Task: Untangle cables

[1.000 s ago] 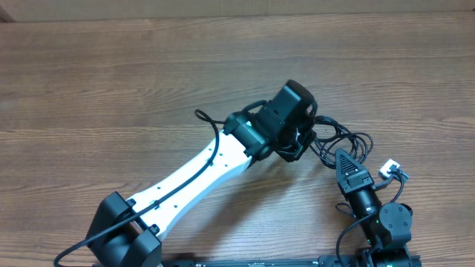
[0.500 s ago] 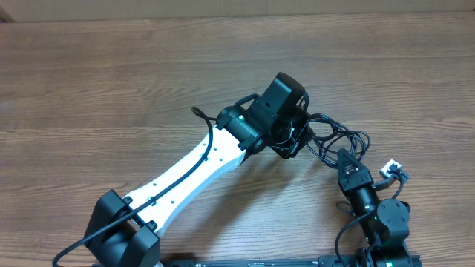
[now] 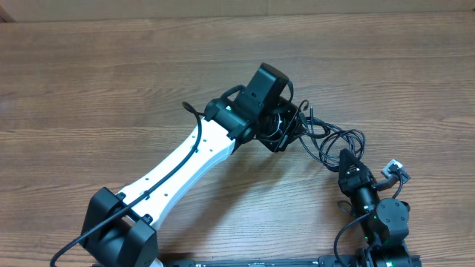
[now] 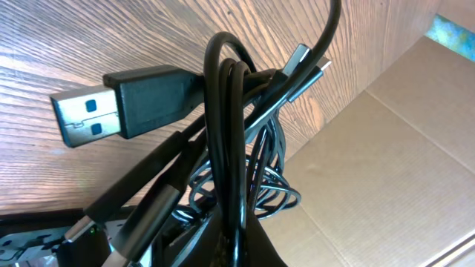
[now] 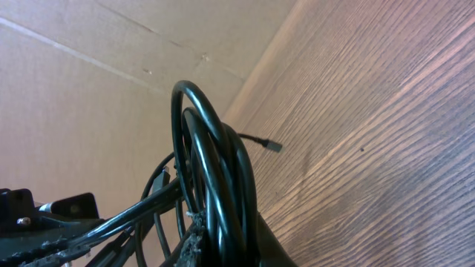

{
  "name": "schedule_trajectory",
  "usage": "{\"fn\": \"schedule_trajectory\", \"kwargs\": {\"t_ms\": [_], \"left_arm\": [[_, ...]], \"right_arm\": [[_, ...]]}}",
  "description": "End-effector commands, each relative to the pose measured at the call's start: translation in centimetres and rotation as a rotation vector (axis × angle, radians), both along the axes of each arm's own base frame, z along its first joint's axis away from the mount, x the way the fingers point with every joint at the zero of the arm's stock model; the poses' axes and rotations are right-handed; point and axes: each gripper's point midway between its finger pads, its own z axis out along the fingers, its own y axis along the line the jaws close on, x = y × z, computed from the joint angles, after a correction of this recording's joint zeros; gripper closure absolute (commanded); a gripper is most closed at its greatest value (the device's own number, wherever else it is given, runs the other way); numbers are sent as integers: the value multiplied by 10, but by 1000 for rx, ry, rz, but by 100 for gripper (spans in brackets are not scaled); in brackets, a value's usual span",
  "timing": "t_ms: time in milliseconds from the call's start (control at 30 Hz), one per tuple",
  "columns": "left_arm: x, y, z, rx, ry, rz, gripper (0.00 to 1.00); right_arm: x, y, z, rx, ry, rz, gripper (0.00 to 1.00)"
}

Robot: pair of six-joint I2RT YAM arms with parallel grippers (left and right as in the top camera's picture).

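The cables (image 3: 335,139) are a tangle of thin black cords stretched between my two grippers at the table's middle right. My left gripper (image 3: 289,127) is shut on one end of the bundle. In the left wrist view the cables (image 4: 226,133) rise in a tight loop from the shut left gripper (image 4: 236,241), with a USB plug (image 4: 111,107) sticking out left and a smaller plug (image 4: 303,63) above. My right gripper (image 3: 345,158) is shut on the other end. The right wrist view shows looped cables (image 5: 215,170) clamped in the right gripper (image 5: 223,241).
The wooden table (image 3: 111,81) spreads wide to the left and back. A cardboard wall (image 4: 386,170) borders the table's far edge, and the cardboard wall (image 5: 89,89) also fills the right wrist view's left side. A small white camera (image 3: 392,169) sits on the right arm.
My left gripper has moved up and to the left with its end of the cables, drawing the tangle out longer. The right gripper has held its place and grip.
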Motion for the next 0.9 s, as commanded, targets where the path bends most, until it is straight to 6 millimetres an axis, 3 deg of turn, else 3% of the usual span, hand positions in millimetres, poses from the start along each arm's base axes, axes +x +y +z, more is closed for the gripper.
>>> {"fn": "schedule_trajectory", "kwargs": {"t_ms": [0, 433, 600, 867], "left_arm": [[7, 5, 18, -8, -75, -21, 96], [28, 25, 17, 55, -290, -162, 96], [27, 33, 11, 96, -349, -241, 96], [24, 32, 12, 115, -503, -420, 96]], "right_arm": [[1, -7, -6, -33, 10, -36, 88], [1, -9, -6, -112, -3, -35, 90], [1, -10, -6, -214, -20, -18, 93], [1, -10, -6, -215, -20, -18, 93]]}}
